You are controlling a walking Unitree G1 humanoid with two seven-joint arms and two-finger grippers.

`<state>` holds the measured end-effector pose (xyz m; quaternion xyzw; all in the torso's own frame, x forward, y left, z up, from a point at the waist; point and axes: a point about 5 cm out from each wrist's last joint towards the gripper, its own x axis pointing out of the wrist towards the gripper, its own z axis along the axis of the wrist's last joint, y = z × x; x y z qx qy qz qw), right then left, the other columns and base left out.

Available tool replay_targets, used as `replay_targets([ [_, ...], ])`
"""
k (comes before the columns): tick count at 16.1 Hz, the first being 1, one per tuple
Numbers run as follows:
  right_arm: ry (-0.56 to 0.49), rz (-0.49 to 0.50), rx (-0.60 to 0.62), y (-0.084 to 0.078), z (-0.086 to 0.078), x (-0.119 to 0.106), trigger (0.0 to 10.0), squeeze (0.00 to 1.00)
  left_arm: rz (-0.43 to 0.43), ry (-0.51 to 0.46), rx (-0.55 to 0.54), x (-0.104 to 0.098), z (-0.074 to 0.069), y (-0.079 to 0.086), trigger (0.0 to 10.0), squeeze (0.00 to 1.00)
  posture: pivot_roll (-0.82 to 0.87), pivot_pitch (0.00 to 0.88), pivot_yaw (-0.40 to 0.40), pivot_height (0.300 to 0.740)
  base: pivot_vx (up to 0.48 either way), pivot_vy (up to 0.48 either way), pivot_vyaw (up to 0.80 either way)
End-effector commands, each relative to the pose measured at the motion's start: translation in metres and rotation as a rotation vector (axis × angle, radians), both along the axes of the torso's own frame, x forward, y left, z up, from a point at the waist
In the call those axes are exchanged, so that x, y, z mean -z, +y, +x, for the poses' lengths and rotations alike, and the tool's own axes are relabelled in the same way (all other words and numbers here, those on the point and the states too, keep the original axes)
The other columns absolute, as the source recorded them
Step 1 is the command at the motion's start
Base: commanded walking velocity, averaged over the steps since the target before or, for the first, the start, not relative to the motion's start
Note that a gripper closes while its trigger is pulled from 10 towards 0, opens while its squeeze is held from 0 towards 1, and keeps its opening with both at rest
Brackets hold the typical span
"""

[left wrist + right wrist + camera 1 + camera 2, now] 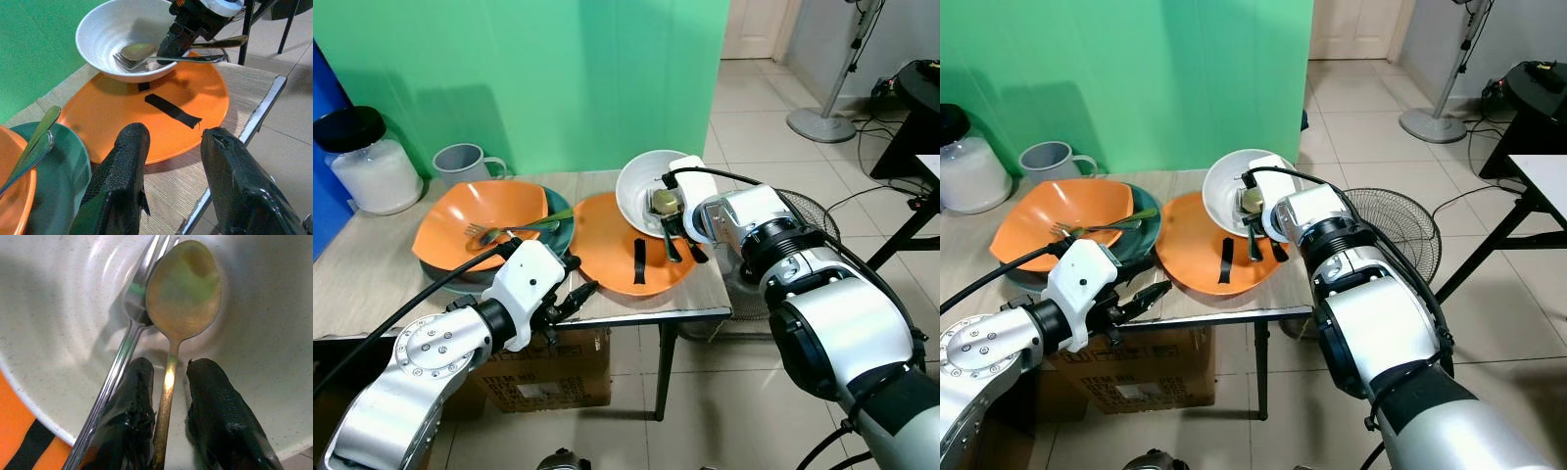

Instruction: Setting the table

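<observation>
Right pincer (168,396) reaching into the white bowl (641,181), fingers still open around the handle of the spoon (182,298) — not yet gripping it. Fork (128,328) lying just beside the spoon in the same bowl, handle touching or nearly touching one finger. Bowl resting on the far rim of the orange plate (617,259), itself near the tabletop (372,264) corner.

Risks from here:
- Fork dragged or flicked out with the spoon — too close to the spoon's handle.
- Bowl tipping or sliding off the plate's sloped rim if pulled sideways rather than up.
- Thin handle slipping between the pads.

Left pincer (171,186) hovering at the tabletop edge in front of the plate, fingers spread, holding nothing — a possible bump against the plate if swung forward.
</observation>
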<state>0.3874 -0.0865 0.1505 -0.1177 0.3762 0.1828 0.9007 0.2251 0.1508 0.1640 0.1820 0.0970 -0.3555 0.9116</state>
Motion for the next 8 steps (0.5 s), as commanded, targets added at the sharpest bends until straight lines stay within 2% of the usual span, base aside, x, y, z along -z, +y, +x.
replay_targets([
  [1, -0.039, 0.001, -0.033, 0.0052, 0.0041, -0.0116, 10.0, 0.0, 0.008, -0.002, 0.016, -0.0024, -0.0002, -0.0024, 10.0, 0.0, 0.08, 0.0, 0.024, 0.74, 0.0, 0.0, 0.0],
  [5, -0.051, 0.025, -0.012, 0.004, 0.0061, -0.0143, 10.0, 0.0, 0.01, -0.004, 0.014, -0.0033, 0.0012, -0.0026, 10.0, 0.0, 0.08, 0.0, 0.024, 0.74, 0.0, 0.0, 0.0],
  [6, -0.052, 0.029, -0.013, 0.004, 0.0063, -0.0147, 10.0, 0.26, 0.01, -0.004, 0.015, -0.0033, 0.0013, -0.0028, 10.0, 0.0, 0.08, 0.0, 0.024, 0.74, 0.0, 0.0, 0.0],
  [7, -0.052, 0.033, -0.013, 0.004, 0.0064, -0.0148, 10.0, 0.67, 0.011, -0.004, 0.015, -0.0032, 0.0015, -0.0029, 10.0, 0.0, 0.08, 0.0, 0.024, 0.74, 0.0, 0.0, 0.0],
  [8, -0.052, 0.034, -0.011, 0.0039, 0.0064, -0.0147, 10.0, 0.75, 0.011, -0.005, 0.015, -0.0033, 0.0016, -0.003, 10.0, 0.0, 0.08, 0.0, 0.024, 0.74, 0.0, 0.0, 0.0],
])
